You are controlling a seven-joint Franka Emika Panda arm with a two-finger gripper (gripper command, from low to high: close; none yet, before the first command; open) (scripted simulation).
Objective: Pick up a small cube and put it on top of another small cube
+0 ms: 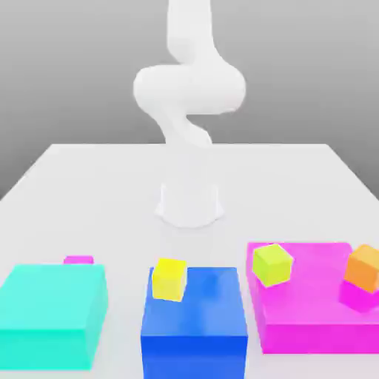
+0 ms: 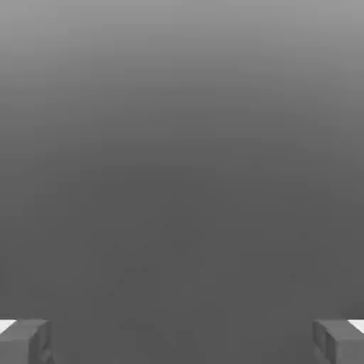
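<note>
White table (image 1: 89, 192) bears yellow cube (image 1: 169, 279)

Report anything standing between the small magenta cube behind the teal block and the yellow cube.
Nothing visible: only bare table separates the magenta cube from the blue block carrying the yellow cube, whose top is free.

White table (image 1: 89, 178), robot base (image 1: 189, 203) at its middle.
Near edge: cyan block (image 1: 48, 314), blue block (image 1: 194, 326), magenta block (image 1: 314, 314); a small magenta cube (image 1: 78, 260) behind the cyan one.

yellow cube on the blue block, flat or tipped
Flat: the yellow cube rests on the blue block, its edges turned slightly against the block's straight top.
</note>
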